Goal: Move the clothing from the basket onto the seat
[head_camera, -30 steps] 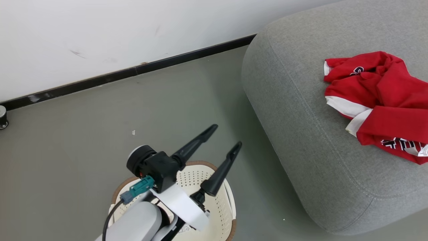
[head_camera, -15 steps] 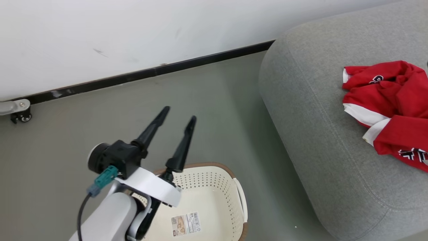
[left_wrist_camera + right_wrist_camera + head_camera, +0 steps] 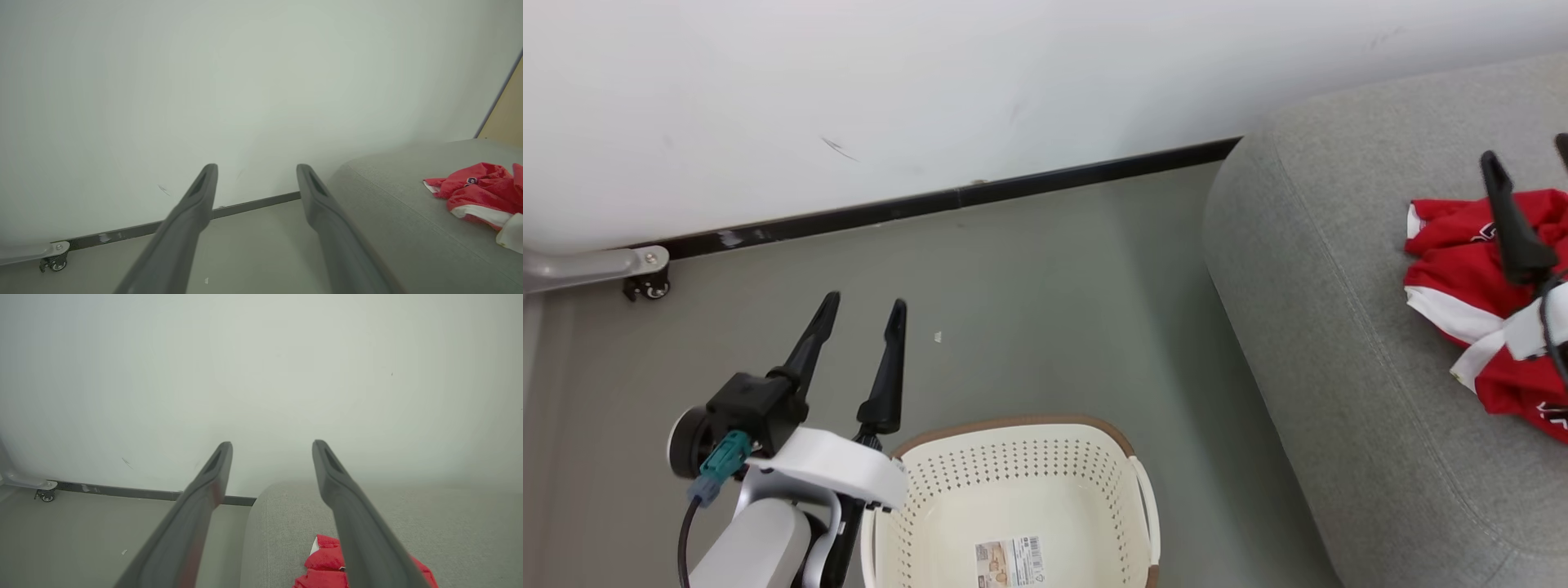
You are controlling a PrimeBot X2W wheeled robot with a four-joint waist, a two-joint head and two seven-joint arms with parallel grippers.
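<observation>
Your left pincer [image 3: 865, 300] hangs with its two dark fingers spread apart and empty above the grey-green floor [image 3: 1054, 327], just beside the cream laundry basket [image 3: 1013, 423]. The basket's visible bottom carries only a printed label [image 3: 1010, 562]; its near end is cut off by the frame, so you cannot rule out a garment there. The red jerseys with white trim [image 3: 1454, 261] lie bunched on the grey upholstered seat [image 3: 1339, 327], well apart from the basket. Your right pincer [image 3: 272, 444] hovers over that heap, fingers likewise apart and gripping nothing. On this evidence the transfer looks not yet done; what remains is to move the jerseys from the seat to the basket. Around the scene you have a white wall [image 3: 1013, 82], a black skirting board [image 3: 931, 208], a castor on a metal leg [image 3: 649, 286] at the far left, and a small pale scrap [image 3: 938, 336] on the floor. Nothing stands between basket and seat; the seat's rounded flank rises near the basket's right side.
</observation>
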